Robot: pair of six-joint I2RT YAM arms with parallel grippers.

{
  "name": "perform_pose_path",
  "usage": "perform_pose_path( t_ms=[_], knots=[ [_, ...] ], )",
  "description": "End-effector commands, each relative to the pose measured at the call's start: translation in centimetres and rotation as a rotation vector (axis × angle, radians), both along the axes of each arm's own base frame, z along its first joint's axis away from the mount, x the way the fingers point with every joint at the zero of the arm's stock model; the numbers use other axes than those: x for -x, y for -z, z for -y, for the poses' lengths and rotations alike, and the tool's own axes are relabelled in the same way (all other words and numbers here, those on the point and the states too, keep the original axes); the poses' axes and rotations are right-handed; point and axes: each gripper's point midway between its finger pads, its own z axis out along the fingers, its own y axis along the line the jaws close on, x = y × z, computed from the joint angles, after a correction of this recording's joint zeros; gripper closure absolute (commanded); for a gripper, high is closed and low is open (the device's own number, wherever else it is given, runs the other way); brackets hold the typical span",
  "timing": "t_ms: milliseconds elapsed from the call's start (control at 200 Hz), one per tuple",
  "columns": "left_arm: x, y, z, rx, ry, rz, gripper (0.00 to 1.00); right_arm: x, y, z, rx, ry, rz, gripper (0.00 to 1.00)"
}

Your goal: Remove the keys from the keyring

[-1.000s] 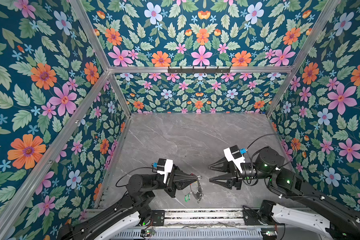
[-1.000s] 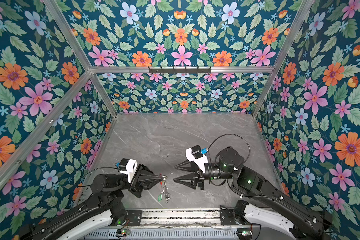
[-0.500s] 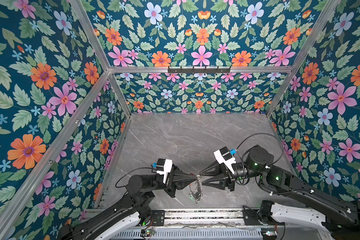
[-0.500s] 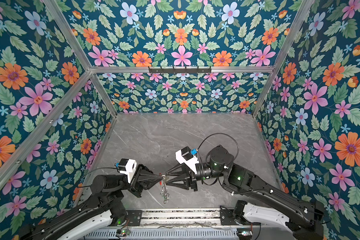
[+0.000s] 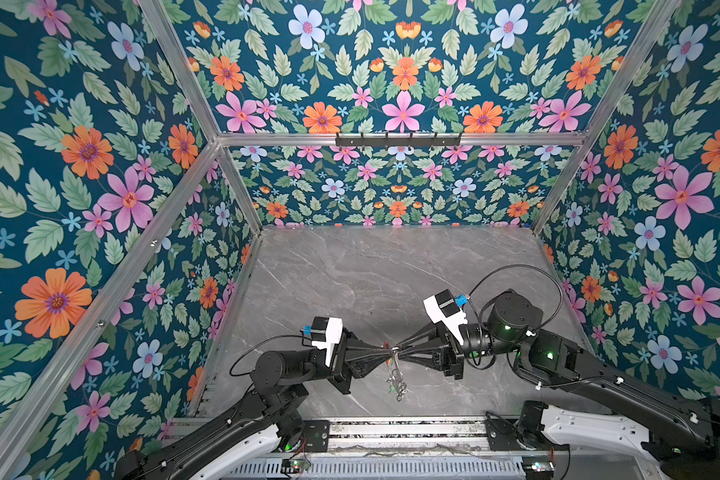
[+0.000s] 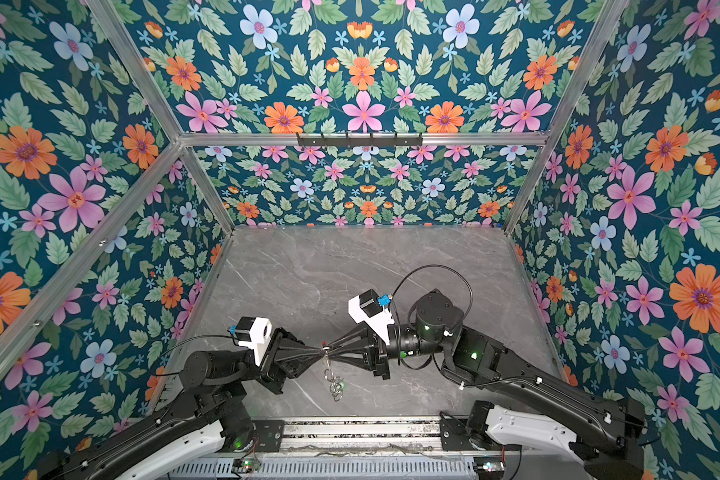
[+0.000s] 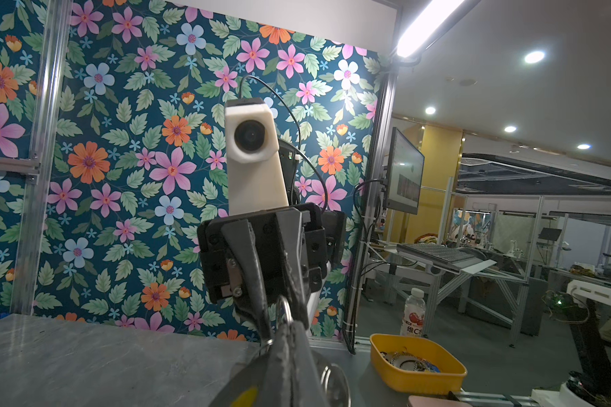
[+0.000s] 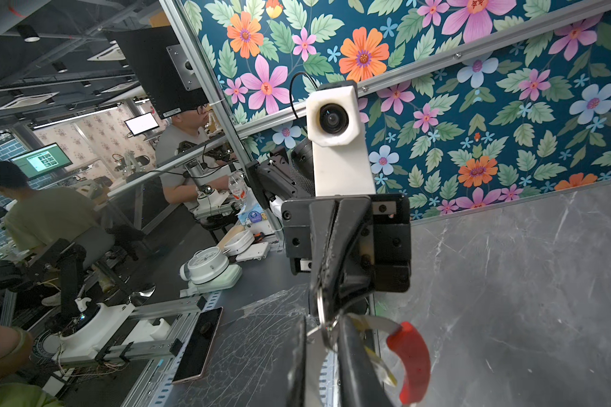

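Keyring (image 8: 411,352) between left gripper (image 5: 387,356), right gripper (image 5: 399,355) — yellow tray (image 7: 420,382), bottle (image 7: 412,313) beyond.

Both top views: keys (image 5: 396,384) a tiny tangle, tags not separable. Right wrist view: keyring (image 8: 408,356) blurred, partly behind right gripper (image 8: 323,329), cut by frame edge. Whether its jaws pinch it: unclear.

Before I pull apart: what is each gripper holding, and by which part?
The left gripper pinches the keyring by its rim near the red sleeve; keys dangle below. Whether the right gripper grips the rim too cannot be told.
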Motion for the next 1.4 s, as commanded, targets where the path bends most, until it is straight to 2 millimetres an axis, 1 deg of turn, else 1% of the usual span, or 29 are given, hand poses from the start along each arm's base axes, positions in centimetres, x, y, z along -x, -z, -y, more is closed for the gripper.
perform_pose_path(
  t_ms=[0,155,360,385,485,525,615,625,710,825,935,1040,1170,1310,1395],
  knots=[
    [0.0,-0.6,-0.3,0.029,-0.016,0.022,1.00,-0.4,-0.8,0.0,-0.033,0.027,0.008,0.89],
    [-0.1,-0.7,-0.4,0.030,-0.019,0.020,1.00,-0.5,-0.7,0.0,-0.025,0.034,0.005,1.00],
    [-0.5,-0.6,-0.3,0.025,-0.034,-0.013,1.00,-0.9,-0.1,0.3,0.016,0.069,0.003,1.00],
    [-0.6,-0.5,-0.3,0.021,-0.037,-0.021,0.96,-1.0,0.1,0.4,0.026,0.076,0.002,1.00],
    [-1.0,-0.5,-0.4,0.010,-0.060,-0.049,0.70,-1.2,0.8,0.7,0.081,0.100,-0.003,1.00],
    [-1.2,-0.3,-0.5,0.000,-0.068,-0.063,0.63,-1.3,1.1,0.9,0.104,0.111,-0.002,1.00],
    [-1.4,-0.1,-0.6,-0.031,-0.084,-0.099,0.55,-1.6,1.9,1.4,0.177,0.135,0.002,1.00],
    [-1.5,0.0,-0.6,-0.038,-0.086,-0.103,0.54,-1.6,2.3,1.4,0.194,0.139,-0.002,1.00],
    [-1.9,0.6,-0.4,-0.104,-0.107,-0.144,0.50,-1.9,3.2,2.0,0.279,0.160,0.009,1.00],
    [-2.4,2.1,0.7,-0.256,-0.109,-0.207,0.49,-2.2,4.4,2.6,0.377,0.181,0.020,1.00],
    [-2.6,3.2,1.2,-0.370,-0.104,-0.252,0.49,-2.5,5.3,3.2,0.446,0.197,0.034,1.00],
    [-2.6,3.4,1.4,-0.449,-0.104,-0.271,0.49,-2.6,5.9,3.5,0.495,0.198,0.051,1.00],
    [-2.4,4.1,2.2,-0.527,-0.066,-0.290,0.50,-2.6,5.9,3.5,0.518,0.187,0.054,1.00],
    [-2.3,4.8,3.1,-0.574,-0.024,-0.302,0.54,-2.5,5.7,3.3,0.524,0.168,0.054,1.00],
    [-2.5,5.3,3.5,-0.599,-0.016,-0.305,0.55,-2.3,5.6,3.2,0.527,0.155,0.055,1.00]
  ],
)
